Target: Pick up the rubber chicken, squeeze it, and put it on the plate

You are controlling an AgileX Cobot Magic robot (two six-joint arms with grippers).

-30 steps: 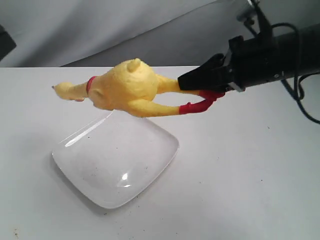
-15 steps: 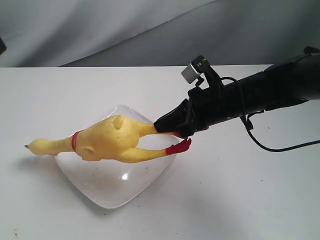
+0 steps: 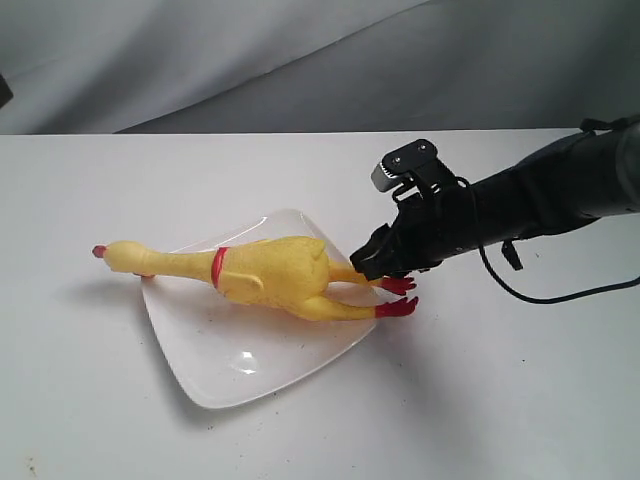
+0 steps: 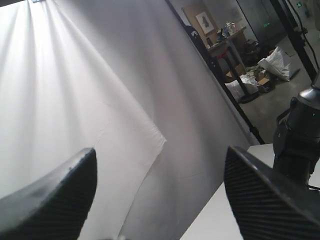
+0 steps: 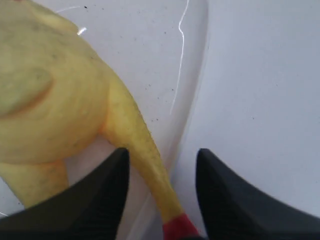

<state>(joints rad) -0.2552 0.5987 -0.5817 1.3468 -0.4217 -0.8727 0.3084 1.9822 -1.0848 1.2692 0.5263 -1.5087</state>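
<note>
The yellow rubber chicken (image 3: 270,272) lies on its side on the white plate (image 3: 230,350). Its head and red beak hang over the plate's left edge, and its red feet (image 3: 398,296) stick out past the right rim. My right gripper (image 3: 372,262) sits low at the feet end, open. In the right wrist view its jaws (image 5: 162,165) stand apart on either side of one yellow leg (image 5: 142,145), with a gap beside the leg. The chicken's body (image 5: 50,90) rests on the plate (image 5: 165,55). My left gripper (image 4: 160,170) is open and empty, facing the backdrop.
The plate stands on a white table (image 3: 520,400) in front of a grey cloth backdrop (image 3: 300,60). A black cable (image 3: 560,295) loops below my right arm. The left wrist view shows a black arm part (image 4: 297,135) over the table's edge.
My right arm has brought the chicken down from the air onto the plate. The right jaws, shut on a leg before, now stand apart. The left gripper has not changed.
</note>
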